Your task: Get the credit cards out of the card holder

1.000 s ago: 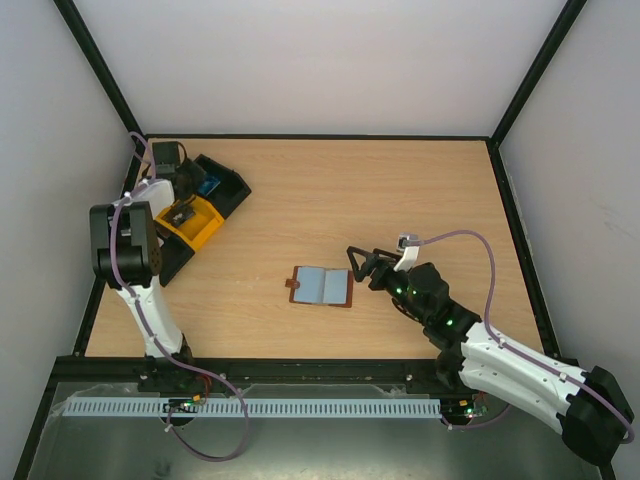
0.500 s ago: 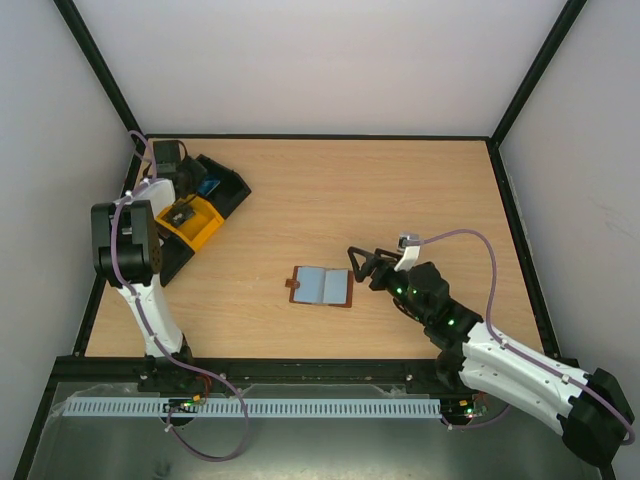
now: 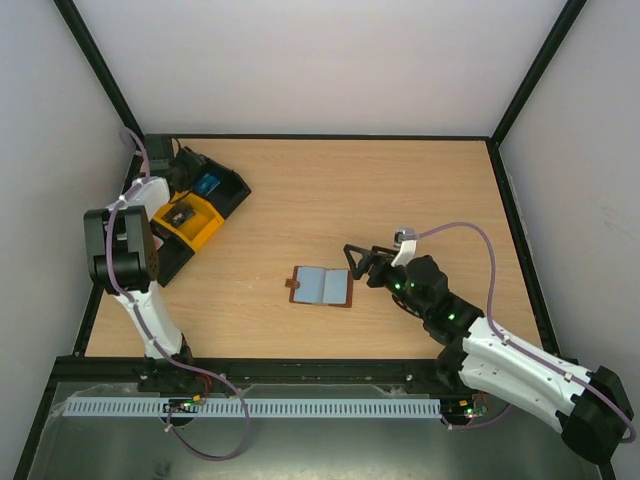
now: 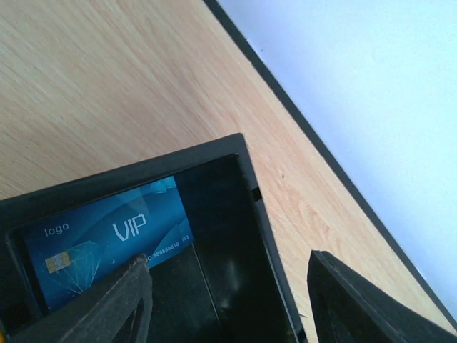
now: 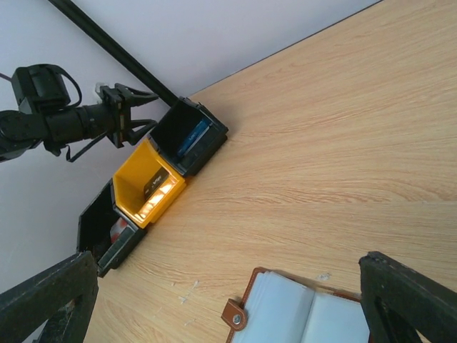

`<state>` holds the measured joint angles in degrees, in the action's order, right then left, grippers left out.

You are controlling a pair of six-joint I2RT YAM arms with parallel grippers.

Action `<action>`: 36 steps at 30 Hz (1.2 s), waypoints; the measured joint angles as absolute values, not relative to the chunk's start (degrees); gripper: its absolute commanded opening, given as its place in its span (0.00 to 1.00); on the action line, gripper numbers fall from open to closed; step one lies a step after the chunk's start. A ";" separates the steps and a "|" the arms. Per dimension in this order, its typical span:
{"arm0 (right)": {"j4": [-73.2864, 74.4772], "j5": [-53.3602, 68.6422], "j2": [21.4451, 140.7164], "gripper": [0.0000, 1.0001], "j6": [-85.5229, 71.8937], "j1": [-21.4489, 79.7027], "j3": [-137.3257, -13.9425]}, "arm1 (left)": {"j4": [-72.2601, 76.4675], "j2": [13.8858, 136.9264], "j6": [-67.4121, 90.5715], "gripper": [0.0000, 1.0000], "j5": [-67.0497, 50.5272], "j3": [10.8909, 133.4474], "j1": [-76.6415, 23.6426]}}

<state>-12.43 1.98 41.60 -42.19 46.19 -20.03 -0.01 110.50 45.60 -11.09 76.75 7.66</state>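
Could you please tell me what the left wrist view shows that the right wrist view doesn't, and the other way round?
Only the left wrist view: the "VIP" print and chip on the blue card, seen up close between the fingers of the open left gripper. Only the right wrist view: the open card holder, the yellow bin, a second black bin, and the left gripper from outside. Both: the black bin holding the blue card, and the wooden table.

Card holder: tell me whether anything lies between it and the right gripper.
Nothing visible does. The card holder lies open on the table; the right gripper hovers open at its right edge, with nothing between them.
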 measured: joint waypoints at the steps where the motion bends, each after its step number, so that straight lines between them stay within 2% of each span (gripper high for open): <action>1: -11.70 1.96 41.80 0.97 -42.04 46.19 -20.75 | -0.10 109.95 45.60 0.65 -11.20 76.75 7.79; 7: -8.56 1.19 42.46 0.98 -41.74 46.13 -23.42 | -1.80 105.69 45.01 0.71 -12.56 76.42 8.23; 14: -1.43 -2.00 47.03 0.98 -39.59 45.98 -26.24 | -2.20 99.44 43.48 0.73 -19.86 73.19 8.45; 22: -0.80 -1.06 45.80 1.00 -40.56 45.82 -24.34 | -2.11 92.07 39.51 0.74 -31.42 62.70 7.94; 28: -4.69 1.32 46.54 0.98 -45.60 45.82 -21.63 | 1.80 89.45 40.45 0.75 -38.81 52.34 4.45; 36: -7.79 4.34 49.47 0.94 -51.00 45.82 -19.33 | 4.91 85.27 41.47 0.75 -41.01 43.68 -3.90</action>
<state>-7.79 4.34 49.47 -51.00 45.82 -19.33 4.91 85.27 41.47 -41.01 43.68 -3.90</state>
